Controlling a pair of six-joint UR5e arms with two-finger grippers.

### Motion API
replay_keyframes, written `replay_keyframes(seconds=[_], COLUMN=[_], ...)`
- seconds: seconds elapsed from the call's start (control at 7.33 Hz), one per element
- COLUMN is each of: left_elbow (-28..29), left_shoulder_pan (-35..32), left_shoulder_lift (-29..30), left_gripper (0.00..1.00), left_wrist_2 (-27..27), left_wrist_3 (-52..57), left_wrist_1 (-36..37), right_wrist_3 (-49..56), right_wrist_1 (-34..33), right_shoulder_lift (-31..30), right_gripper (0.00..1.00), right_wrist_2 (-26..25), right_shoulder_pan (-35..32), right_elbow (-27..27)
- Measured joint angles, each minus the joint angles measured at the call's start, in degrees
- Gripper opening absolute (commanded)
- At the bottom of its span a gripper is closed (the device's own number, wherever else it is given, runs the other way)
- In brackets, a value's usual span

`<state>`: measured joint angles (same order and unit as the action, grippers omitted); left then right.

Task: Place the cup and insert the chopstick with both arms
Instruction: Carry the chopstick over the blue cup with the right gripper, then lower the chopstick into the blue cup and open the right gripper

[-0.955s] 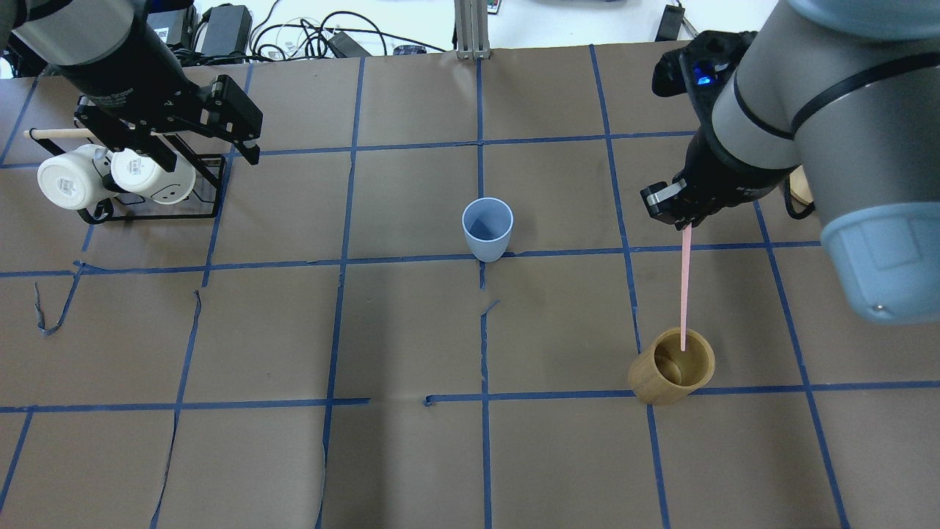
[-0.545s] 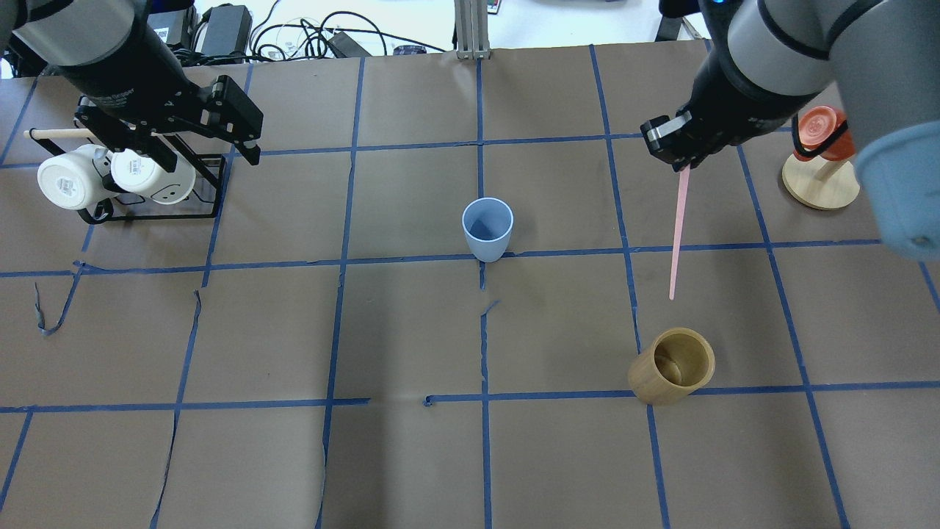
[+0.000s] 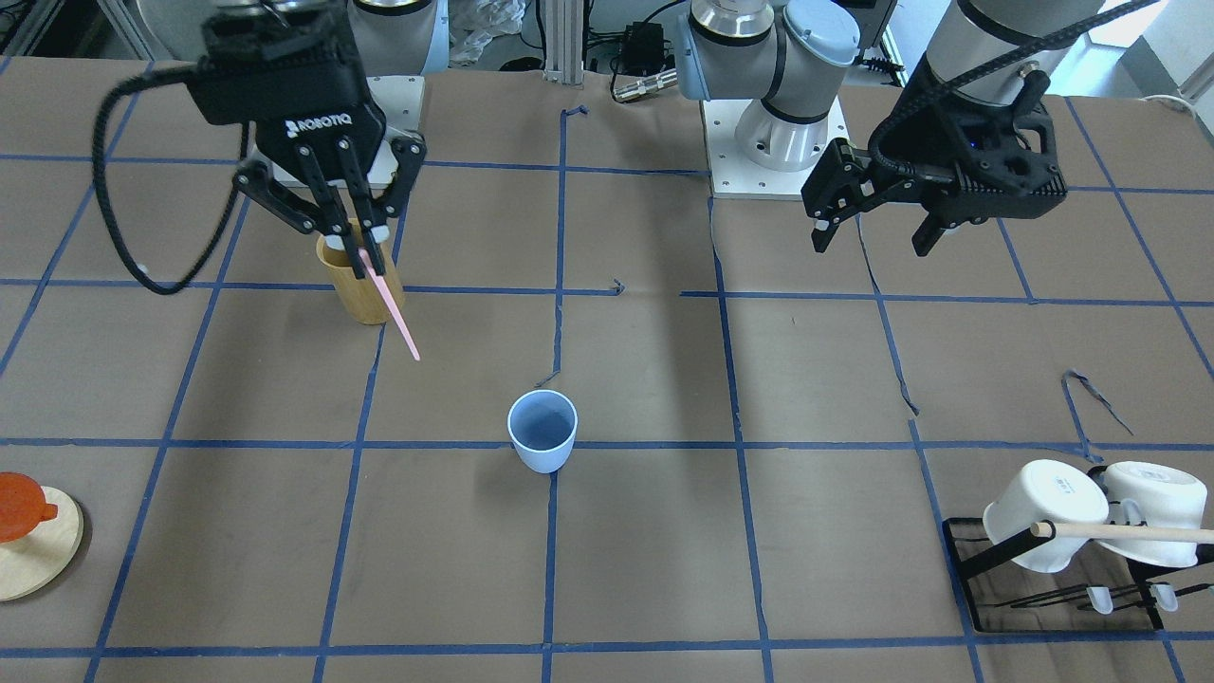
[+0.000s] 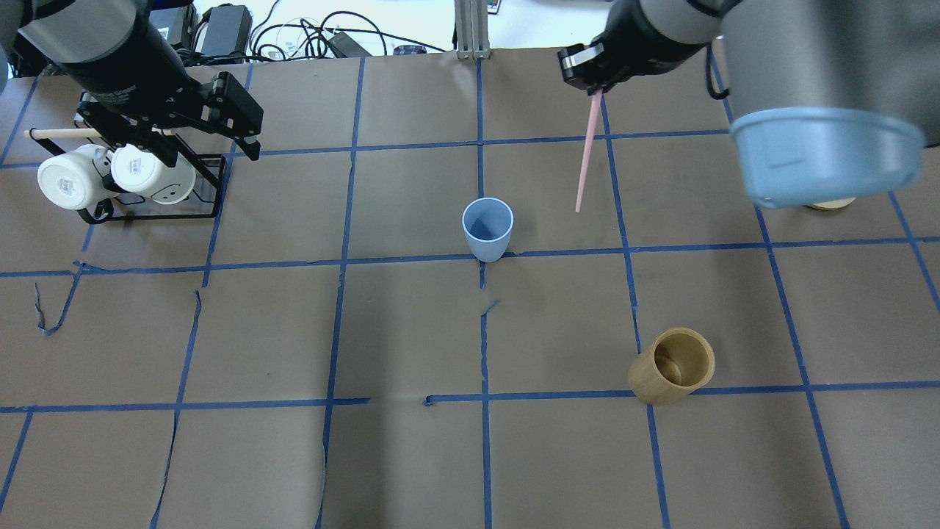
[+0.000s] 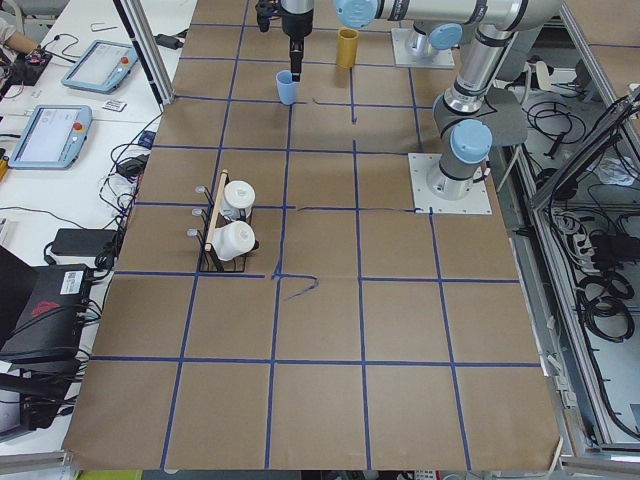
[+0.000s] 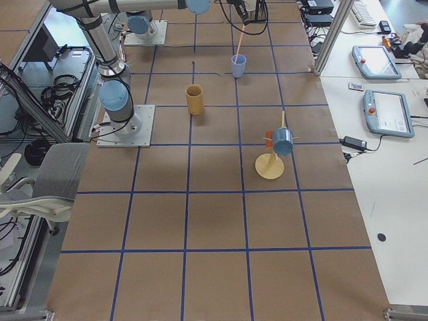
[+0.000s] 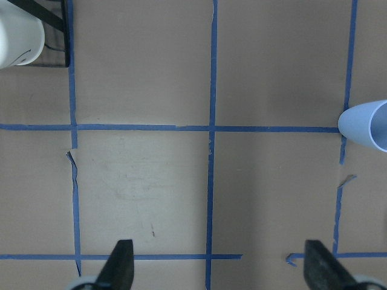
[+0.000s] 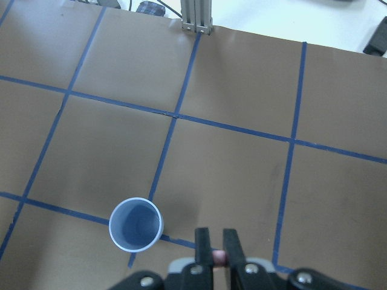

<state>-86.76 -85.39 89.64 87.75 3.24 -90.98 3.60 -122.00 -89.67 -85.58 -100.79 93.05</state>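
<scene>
The pale blue cup (image 4: 487, 228) stands upright and empty near the table's middle; it also shows in the front view (image 3: 542, 432) and the right wrist view (image 8: 136, 225). My right gripper (image 4: 593, 88) is shut on the top of the pink chopstick (image 4: 587, 154), which hangs tilted in the air, its lower tip to the right of the cup and apart from it. In the front view the right gripper (image 3: 370, 242) holds the chopstick (image 3: 391, 308) in front of the bamboo cylinder. My left gripper (image 4: 211, 156) is open and empty high above bare table, clear of the mug rack; it also shows in the front view (image 3: 870, 245).
A tan bamboo cylinder (image 4: 672, 366) stands on the near right. A black rack (image 4: 213, 187) with two white mugs (image 4: 70, 184) and a wooden rod is at the far left. A wooden mug tree (image 3: 28, 560) with an orange cup stands at the far right.
My right gripper lifted the pink chopstick out of the bamboo cylinder and carried it up, away and left, toward the cup. The left arm barely moved.
</scene>
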Motion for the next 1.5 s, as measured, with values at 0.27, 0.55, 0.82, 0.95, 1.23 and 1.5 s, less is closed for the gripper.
replay_keyframes(seconds=[0.27, 0.55, 0.82, 0.95, 1.23, 1.5], left_elbow=[0.0, 0.0, 0.0, 0.0, 0.0, 0.0], left_shoulder_pan=[0.0, 0.0, -0.1, -0.1, 0.0, 0.0], left_shoulder_lift=[0.1, 0.1, 0.1, 0.1, 0.1, 0.1], left_gripper=[1.0, 1.0, 1.0, 1.0, 1.0, 1.0], left_wrist_2=[-0.3, -0.4, -0.4, -0.4, -0.4, -0.3], left_wrist_3=[0.0, -0.2, -0.5, -0.6, -0.5, -0.4], left_wrist_1=[0.1, 0.0, -0.1, -0.1, 0.0, 0.0], right_wrist_3=[-2.6, -3.9, -3.9, -3.9, -4.0, -4.3], right_wrist_1=[-7.4, -10.9, -11.3, -11.5, -11.3, -11.3], right_shoulder_lift=[4.0, 6.1, 7.7, 8.5, 9.3, 9.5], right_gripper=[0.05, 0.06, 0.08, 0.1, 0.17, 0.82], right_wrist_2=[0.2, 0.3, 0.4, 0.4, 0.5, 1.3], right_shoulder_pan=[-3.6, -5.0, -5.5, -5.7, -6.0, -6.3], right_elbow=[0.0, 0.2, 0.5, 0.5, 0.8, 1.0])
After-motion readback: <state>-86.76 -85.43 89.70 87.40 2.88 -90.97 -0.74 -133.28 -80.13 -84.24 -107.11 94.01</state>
